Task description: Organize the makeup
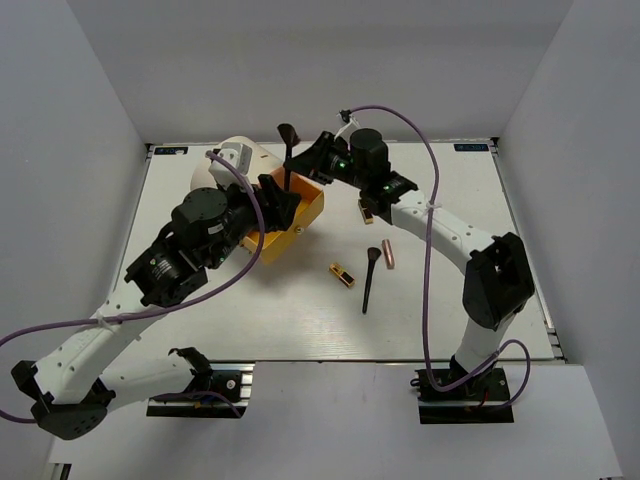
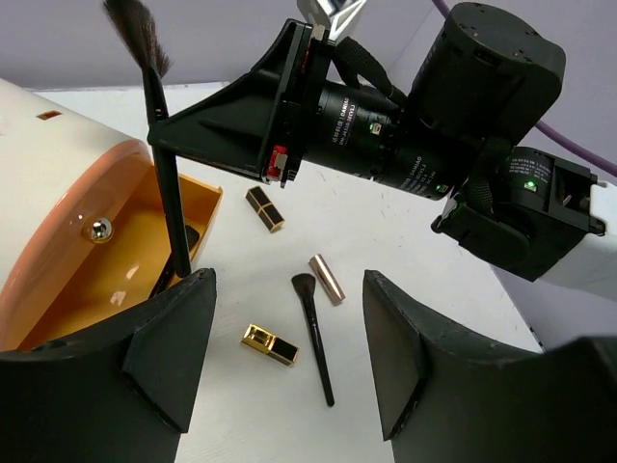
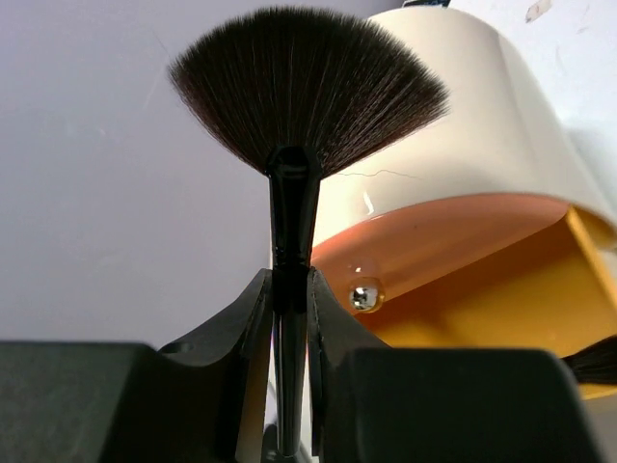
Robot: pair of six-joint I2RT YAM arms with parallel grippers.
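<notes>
The left gripper (image 2: 287,309) hovers high beside the open drawer (image 1: 308,208). Its fingers are spread wide with nothing between them. Behind it lies the cream cylindrical organizer (image 1: 240,158), and its orange drawer is pulled out toward the middle of the table. Dark bristles at the drawer's edge in the right wrist view suggest that one brush is already inside.

Above the drawer, the right gripper (image 3: 291,289) pinches the thin black handle of a fan brush (image 3: 304,87). It holds the brush upright, bristles up and the handle's lower end pointing into the drawer's mouth.

To the right, loose on the table, lie the following:
- a gold-and-black lipstick (image 1: 343,274)
- a second lipstick (image 2: 264,208), close under the right arm
- a small black-handled brush (image 1: 368,282)
- a rose-gold tube (image 1: 388,254), just beside that brush

The main risk is probably the close quarters. The two grippers are near each other over the drawer, so either arm could strike the other by drifting sideways. The pinch sits on a slim, smooth handle, so a knock against the drawer wall could swivel the brush in the grip. If the brush is released while this upright, it may tip over the low wall and land back on the table. If the left gripper bumps the drawer, it could shift the whole organizer.
</notes>
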